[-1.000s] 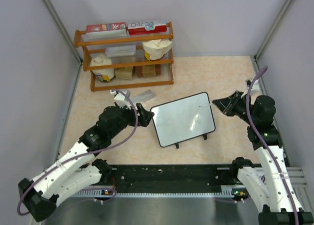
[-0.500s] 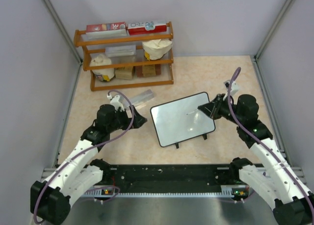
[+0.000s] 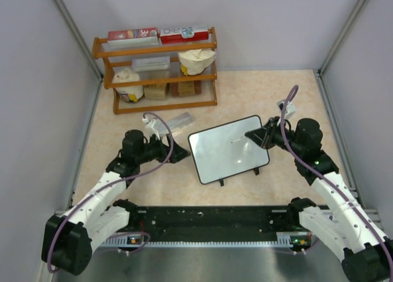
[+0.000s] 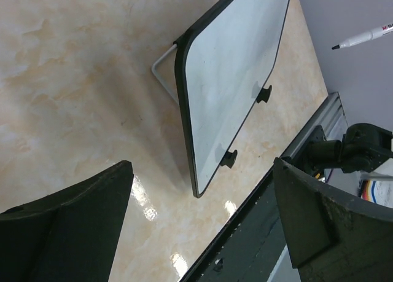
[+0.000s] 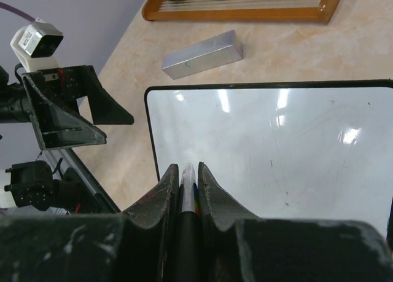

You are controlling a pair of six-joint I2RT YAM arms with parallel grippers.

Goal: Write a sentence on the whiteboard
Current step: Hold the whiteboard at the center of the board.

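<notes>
Barely begun, by the look of it. Whiteboard (image 3: 228,150) in the middle of the overhead view, propped up at a clear slant on its stand. Surface blank apart from glare and faint smudges. No letter of the sentence down yet, so all of the writing left to do.

Left of centre: left claw (image 3: 177,153) spread as wide as it goes, holding nothing, touching nothing, aimed at the board's left edge and just beside it. In the left wrist view, two dark fingers (image 4: 73,233) far apart at the lower corners, the board further off between them. Just above this claw in the overhead view, a small greyish box (image 3: 175,120), apart from the board.

Right of centre: right claw (image 3: 258,136) clamped tight on a marker (image 3: 242,139), the pen sticking out leftward over the board's upper middle. Tip seemingly a little off the surface in the left wrist view; cannot tell for certain.
</notes>
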